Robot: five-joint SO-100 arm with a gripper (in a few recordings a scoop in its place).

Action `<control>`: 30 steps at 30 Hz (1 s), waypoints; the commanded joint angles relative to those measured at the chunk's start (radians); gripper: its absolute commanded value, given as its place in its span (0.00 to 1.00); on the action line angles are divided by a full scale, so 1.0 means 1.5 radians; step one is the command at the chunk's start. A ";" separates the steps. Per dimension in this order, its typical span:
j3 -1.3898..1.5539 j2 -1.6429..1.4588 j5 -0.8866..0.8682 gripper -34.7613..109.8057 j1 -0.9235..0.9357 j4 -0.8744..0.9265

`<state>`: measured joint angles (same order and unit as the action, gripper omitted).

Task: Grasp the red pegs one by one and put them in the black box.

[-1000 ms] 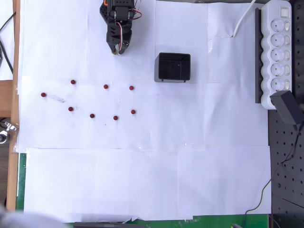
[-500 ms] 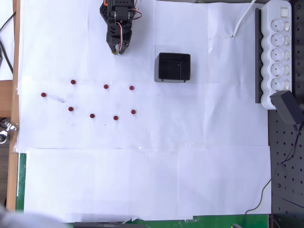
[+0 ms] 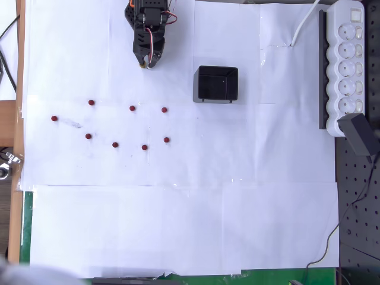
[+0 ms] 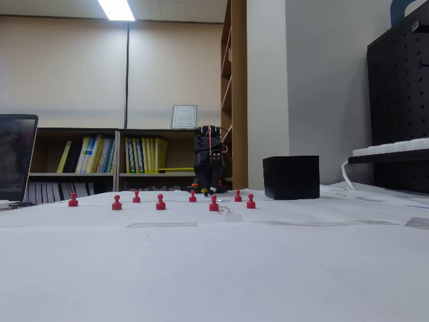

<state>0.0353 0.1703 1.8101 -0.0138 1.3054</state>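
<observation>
Pegs (image 3: 132, 108) (tiny, dark-red, knob-topped) upright

arm (image 3: 148, 24) cut off at top edge, gripper (image 3: 145, 61) jaw gap perhaps too small to tell

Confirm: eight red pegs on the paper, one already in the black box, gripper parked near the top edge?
Not quite: the black box is empty in the overhead view. All eight red pegs lie on the white paper, and the gripper sits near the top edge.
</observation>
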 commanded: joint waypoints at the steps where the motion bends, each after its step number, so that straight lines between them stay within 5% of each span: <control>1: -0.007 0.006 0.012 0.24 -0.013 0.006; 27: -0.007 0.004 0.011 0.24 -0.032 0.006; 30: -0.007 -0.032 -0.136 0.24 -0.033 -0.040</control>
<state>0.0353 0.1672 1.7856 -0.0460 1.2947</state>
